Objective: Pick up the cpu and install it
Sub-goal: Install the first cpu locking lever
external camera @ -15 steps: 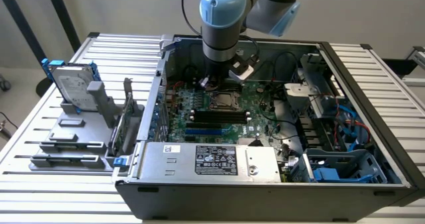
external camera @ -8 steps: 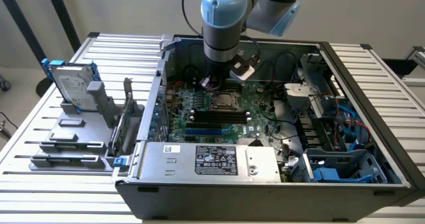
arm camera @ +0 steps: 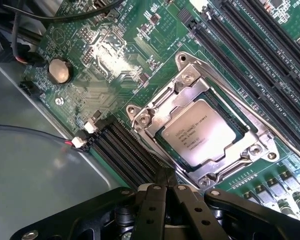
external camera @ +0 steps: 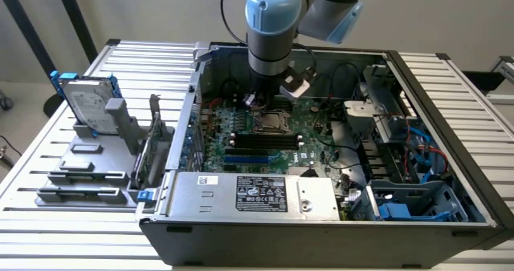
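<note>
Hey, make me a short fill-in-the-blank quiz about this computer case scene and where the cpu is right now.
1. The cpu lies inside the metal ____ frame on the motherboard.
2. The round silver coin cell is mounted on the ____.
3. The gripper holds ____.
4. In the exterior view, the hard drive stands ____ the computer case.

Missing words: socket; motherboard; nothing; outside
</note>
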